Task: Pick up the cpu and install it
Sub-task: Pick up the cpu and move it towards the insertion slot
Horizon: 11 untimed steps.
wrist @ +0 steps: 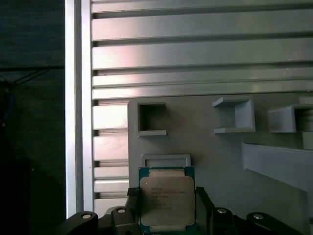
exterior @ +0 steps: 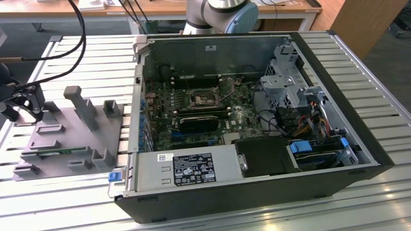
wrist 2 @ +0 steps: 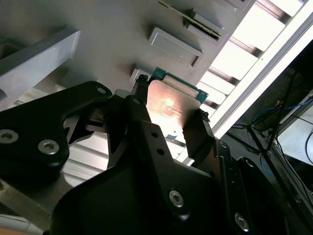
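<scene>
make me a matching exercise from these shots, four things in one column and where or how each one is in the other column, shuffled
Things:
1. cpu
2. fixture plate
3. computer case
4. power supply

States or places:
a. grey, on the exterior view's left of the case
b. lying open, motherboard showing
c. held in the gripper
d. silver box with a white label, inside the case

Pairs: 1-c, 2-a, 3-b, 4-d
</scene>
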Each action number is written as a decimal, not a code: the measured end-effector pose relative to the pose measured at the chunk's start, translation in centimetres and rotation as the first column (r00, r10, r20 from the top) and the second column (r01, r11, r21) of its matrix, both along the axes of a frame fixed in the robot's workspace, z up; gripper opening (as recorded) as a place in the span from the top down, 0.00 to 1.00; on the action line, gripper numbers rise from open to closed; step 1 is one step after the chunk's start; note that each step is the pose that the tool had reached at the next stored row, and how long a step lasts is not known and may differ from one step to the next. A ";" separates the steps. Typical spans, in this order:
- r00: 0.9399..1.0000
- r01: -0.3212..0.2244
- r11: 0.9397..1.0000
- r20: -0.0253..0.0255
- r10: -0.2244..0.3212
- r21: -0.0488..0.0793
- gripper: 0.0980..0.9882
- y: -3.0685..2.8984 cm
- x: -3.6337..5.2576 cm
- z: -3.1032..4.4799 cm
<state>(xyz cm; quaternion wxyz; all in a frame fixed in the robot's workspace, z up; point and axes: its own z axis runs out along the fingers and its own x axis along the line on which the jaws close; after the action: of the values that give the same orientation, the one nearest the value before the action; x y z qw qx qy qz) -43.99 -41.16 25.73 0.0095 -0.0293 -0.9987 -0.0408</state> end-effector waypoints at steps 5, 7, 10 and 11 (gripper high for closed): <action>1.000 0.000 1.000 0.000 0.000 0.000 0.50 0.00 0.00 0.25; 1.000 0.000 1.000 0.000 0.000 0.000 0.50 0.00 0.00 0.37; 1.000 0.000 1.000 0.000 0.000 0.000 0.50 0.00 0.00 0.55; 1.000 0.000 1.000 0.000 0.000 0.000 0.50 0.00 0.00 0.61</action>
<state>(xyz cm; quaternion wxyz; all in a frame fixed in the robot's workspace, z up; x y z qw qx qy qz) -43.99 -41.16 26.34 0.0096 -0.0293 -0.9987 -0.0408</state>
